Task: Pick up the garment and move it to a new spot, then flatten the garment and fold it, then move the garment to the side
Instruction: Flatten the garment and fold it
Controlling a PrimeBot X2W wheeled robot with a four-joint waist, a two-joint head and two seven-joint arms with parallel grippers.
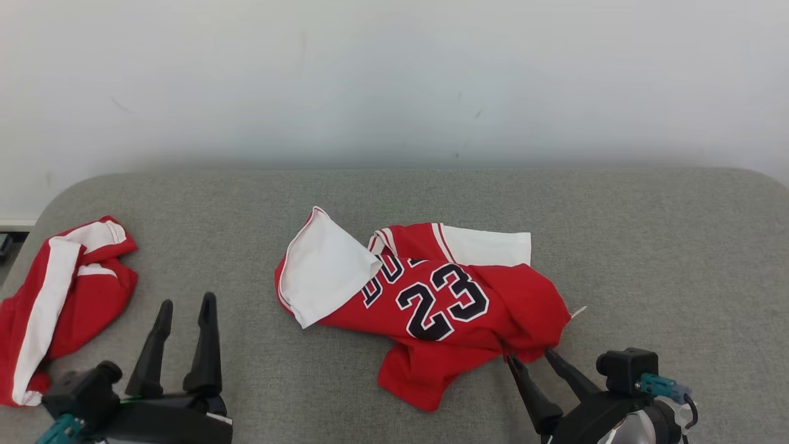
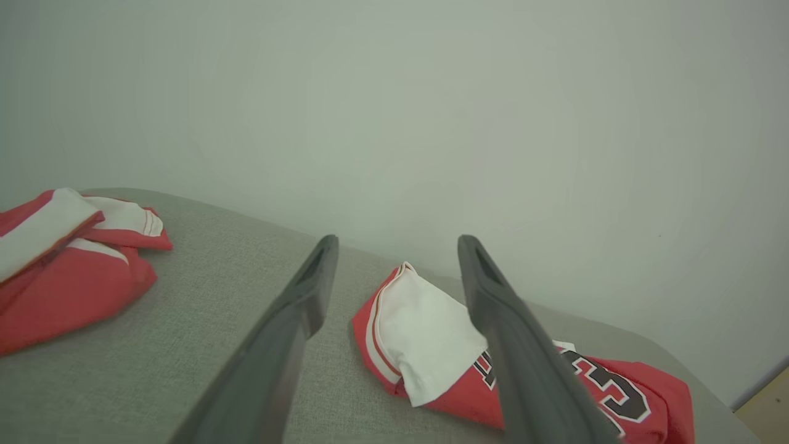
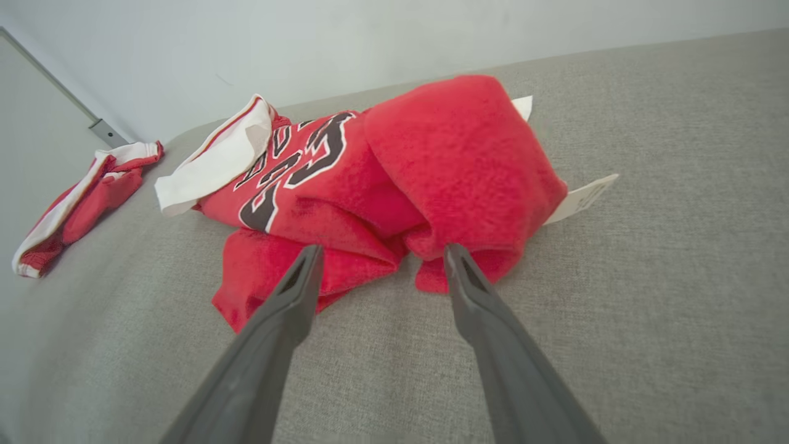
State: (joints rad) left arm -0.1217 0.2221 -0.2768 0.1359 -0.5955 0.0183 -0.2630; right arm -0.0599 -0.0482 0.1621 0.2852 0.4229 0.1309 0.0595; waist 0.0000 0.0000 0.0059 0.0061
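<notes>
At the centre of the grey fabric-covered table (image 1: 647, 246) lies the crumpled red basketball jersey with a black number 23 (image 1: 444, 302), one white flap turned over at its 10 o'clock.

Step in hand, by judgement: the first pickup. The right gripper (image 1: 530, 356) is spread, its tips at the jersey's 5 o'clock hem, pinching nothing. The left gripper (image 1: 188, 302) is also spread, over bare table at 8 o'clock. The next move calls for advancing onto the hem and closing.

The flap covers the jersey's lettering, and hem contact cannot be confirmed. The second red-and-white garment (image 1: 61, 296) at 9 o'clock is cut off.
</notes>
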